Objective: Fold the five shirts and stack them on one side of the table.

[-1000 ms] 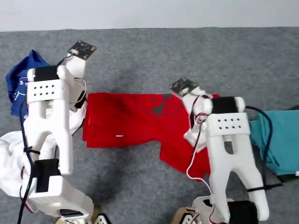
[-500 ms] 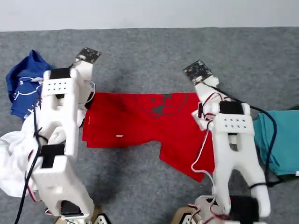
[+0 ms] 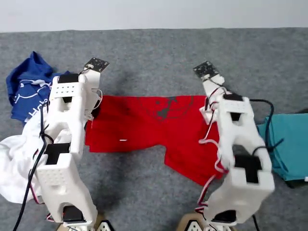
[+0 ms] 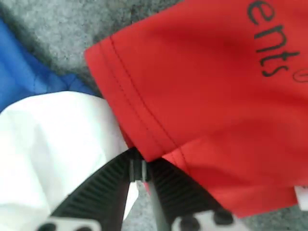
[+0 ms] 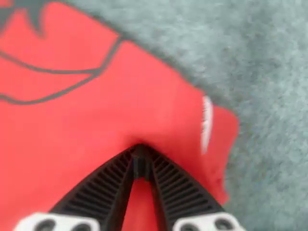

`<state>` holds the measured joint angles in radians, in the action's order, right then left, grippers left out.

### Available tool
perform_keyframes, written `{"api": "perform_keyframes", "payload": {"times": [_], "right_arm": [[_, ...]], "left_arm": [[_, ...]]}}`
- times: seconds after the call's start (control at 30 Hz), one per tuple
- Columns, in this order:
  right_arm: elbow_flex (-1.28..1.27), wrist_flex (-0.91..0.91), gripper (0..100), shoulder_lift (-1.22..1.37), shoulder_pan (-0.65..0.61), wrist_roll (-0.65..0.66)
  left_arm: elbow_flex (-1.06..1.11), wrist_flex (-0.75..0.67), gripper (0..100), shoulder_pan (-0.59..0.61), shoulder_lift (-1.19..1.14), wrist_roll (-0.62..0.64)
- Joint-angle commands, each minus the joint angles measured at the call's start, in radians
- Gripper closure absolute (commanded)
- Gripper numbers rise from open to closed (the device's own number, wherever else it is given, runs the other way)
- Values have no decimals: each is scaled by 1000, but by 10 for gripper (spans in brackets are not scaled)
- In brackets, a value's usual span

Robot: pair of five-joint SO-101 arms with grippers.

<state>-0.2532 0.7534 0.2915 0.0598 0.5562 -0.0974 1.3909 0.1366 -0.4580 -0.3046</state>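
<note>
Left end effector (image 4: 139, 166) clenched empty at a hem corner of the red shirt (image 4: 216, 96). Right end effector (image 5: 139, 161) closed, sliding over the same shirt's other end. I judge the paired press keeps the fabric flat for folding. Red shirt lies mid-desk (image 3: 154, 53). Waiting: blue shirt (image 3: 26, 86) at 10 o'clock, white shirt (image 3: 14, 159) at 8, teal shirt (image 3: 288, 144) at 3.

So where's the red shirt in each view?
High view: red shirt spread mid-table between both arms.
Left wrist view: its hemmed corner at the tips of the shut left gripper, beside the white shirt.
Right wrist view: its fabric under the tips of the shut right gripper.
Shared landmark: its dark print.
</note>
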Motion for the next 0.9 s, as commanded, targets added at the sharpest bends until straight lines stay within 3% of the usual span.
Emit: {"api": "perform_keyframes", "payload": {"times": [0.0, 0.17, 0.27, 0.57, 0.67, 0.87], "right_arm": [[222, 39, 989, 110, 42, -3], [466, 194, 989, 243, 59, -3], [568, 283, 989, 257, 48, -3], [707, 599, 989, 188, -104, -3], [707, 696, 989, 137, -154, -6], [707, 842, 989, 58, -177, -11]], "left_arm": [[-13, -15, 998, -6, 8, 8], [-33, -8, 998, -8, 9, 6], [-110, 78, 998, -8, 12, 3], [-280, 292, 998, -25, 175, -29], [-226, 365, 998, -86, 238, -86], [81, 305, 998, -199, 287, -91]]}}
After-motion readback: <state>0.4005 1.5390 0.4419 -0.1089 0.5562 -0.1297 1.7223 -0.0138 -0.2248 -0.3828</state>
